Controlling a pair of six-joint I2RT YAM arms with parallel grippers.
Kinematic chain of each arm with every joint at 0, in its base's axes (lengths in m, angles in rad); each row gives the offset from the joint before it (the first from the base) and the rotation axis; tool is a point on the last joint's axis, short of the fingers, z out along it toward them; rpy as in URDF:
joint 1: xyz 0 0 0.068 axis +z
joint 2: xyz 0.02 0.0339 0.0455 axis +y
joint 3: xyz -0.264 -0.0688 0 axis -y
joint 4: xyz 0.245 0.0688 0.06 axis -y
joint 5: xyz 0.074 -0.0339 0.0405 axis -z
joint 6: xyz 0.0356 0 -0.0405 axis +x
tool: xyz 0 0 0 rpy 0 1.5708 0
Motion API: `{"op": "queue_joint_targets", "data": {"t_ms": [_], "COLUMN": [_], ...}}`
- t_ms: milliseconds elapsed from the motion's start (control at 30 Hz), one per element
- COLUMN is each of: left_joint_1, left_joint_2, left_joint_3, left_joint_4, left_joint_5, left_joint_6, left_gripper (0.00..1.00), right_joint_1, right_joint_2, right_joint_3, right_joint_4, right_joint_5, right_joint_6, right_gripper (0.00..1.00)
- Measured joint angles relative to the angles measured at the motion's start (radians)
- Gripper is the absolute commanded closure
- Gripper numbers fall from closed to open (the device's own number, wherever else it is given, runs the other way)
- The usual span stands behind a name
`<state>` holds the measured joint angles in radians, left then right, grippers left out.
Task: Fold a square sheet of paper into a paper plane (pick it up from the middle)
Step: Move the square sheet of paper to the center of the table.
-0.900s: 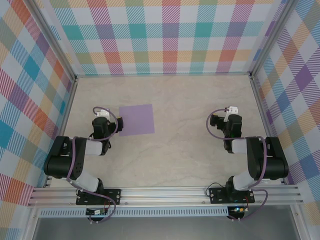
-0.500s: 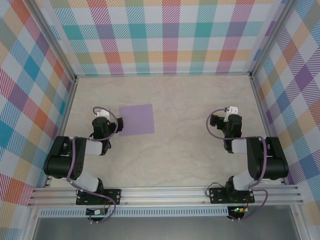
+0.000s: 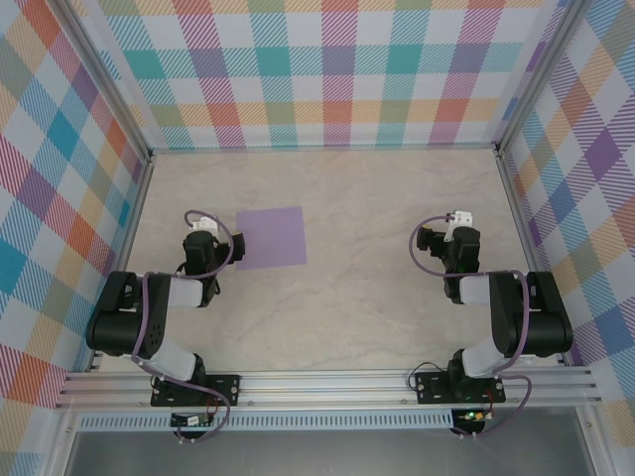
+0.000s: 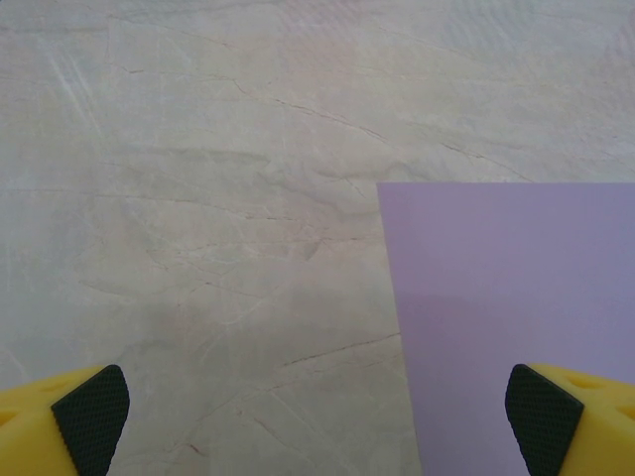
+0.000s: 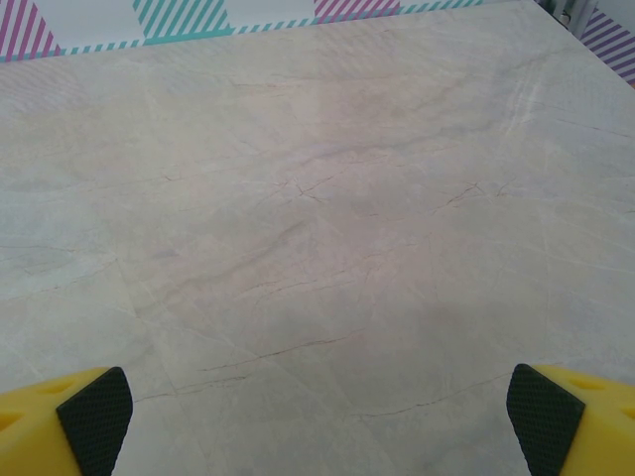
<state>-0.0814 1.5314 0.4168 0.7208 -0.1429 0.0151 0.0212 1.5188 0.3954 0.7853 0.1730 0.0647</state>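
Observation:
The square sheet of paper (image 3: 270,237) is plain lavender and lies flat and unfolded on the marble-look table, left of centre. My left gripper (image 3: 210,238) is open just beside the sheet's left edge. In the left wrist view the sheet (image 4: 516,317) takes up the right half. The left gripper (image 4: 317,416) has its right fingertip (image 4: 544,416) over the paper and its left one over bare table. My right gripper (image 3: 451,238) is open over bare table, far right of the sheet, with nothing between its fingers (image 5: 317,416). There is no paper plane yet.
Checked walls (image 3: 337,79) enclose the table on the back and both sides. A metal rail (image 3: 327,387) runs along the near edge by the arm bases. The sheet and bare tabletop (image 3: 367,278) lie between the two arms.

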Motion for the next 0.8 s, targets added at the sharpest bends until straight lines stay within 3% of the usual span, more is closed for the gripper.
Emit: {"op": "queue_joint_targets", "data": {"t_ms": [167, 333, 433, 633, 800], "left_joint_1": [0.000, 0.000, 0.000, 0.000, 0.000], "left_joint_2": [-0.192, -0.366, -0.431, -0.462, -0.455], "left_joint_3": [0.063, 0.230, 0.330, 0.503, 0.584], "left_joint_4": [-0.232, -0.549, -0.765, -1.145, -1.358], "left_joint_5": [-0.045, -0.058, -0.046, 0.023, 0.064], "left_joint_6": [-0.047, -0.161, -0.253, -0.362, -0.371], "left_gripper": [0.00, 0.00, 0.00, 0.00, 0.00], "right_joint_1": [0.013, 0.018, 0.019, 0.075, 0.290], "right_joint_2": [-0.056, -0.243, -0.297, -0.193, -0.005], "right_joint_3": [0.017, 0.139, 0.319, 0.663, 0.796], "right_joint_4": [-0.089, -0.367, -0.632, -1.075, -1.278], "right_joint_5": [0.003, 0.016, 0.022, -0.030, -0.109], "right_joint_6": [-0.003, 0.028, 0.135, 0.327, 0.423], "right_gripper": [0.00, 0.00, 0.00, 0.00, 0.00]}}
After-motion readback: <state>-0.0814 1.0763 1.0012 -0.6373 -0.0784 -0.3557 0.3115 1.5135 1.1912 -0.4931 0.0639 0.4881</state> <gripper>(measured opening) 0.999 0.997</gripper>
